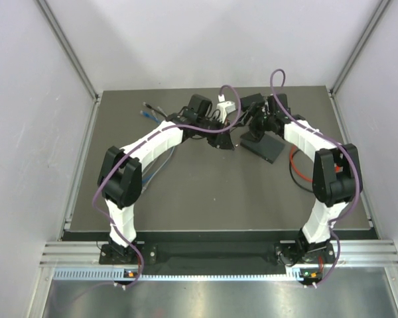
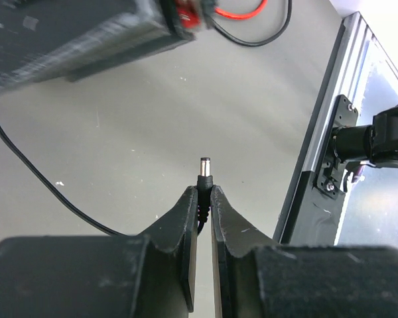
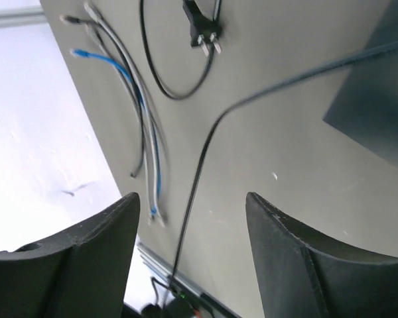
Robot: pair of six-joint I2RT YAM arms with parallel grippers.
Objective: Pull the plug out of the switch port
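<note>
The switch [image 1: 264,146] is a flat dark grey box at the back middle of the table. It shows blurred at the top left of the left wrist view [image 2: 60,40], with a red cable [image 2: 242,16] at its edge. My left gripper [image 2: 204,193] is shut on a small black barrel plug [image 2: 204,173]. The plug's metal tip is bare and stands apart from the switch. Its thin black cord [image 2: 33,175] trails off left. My right gripper [image 3: 191,199] is open and empty above the table, beside a corner of the switch [image 3: 378,112].
Grey and blue cables [image 3: 142,126] lie at the back left, also seen from above [image 1: 149,111]. A black two-pronged mains plug [image 3: 200,30] lies on a looped cord. A red cable [image 1: 295,165] curls right of the switch. The table's metal rail [image 2: 318,132] runs along the edge.
</note>
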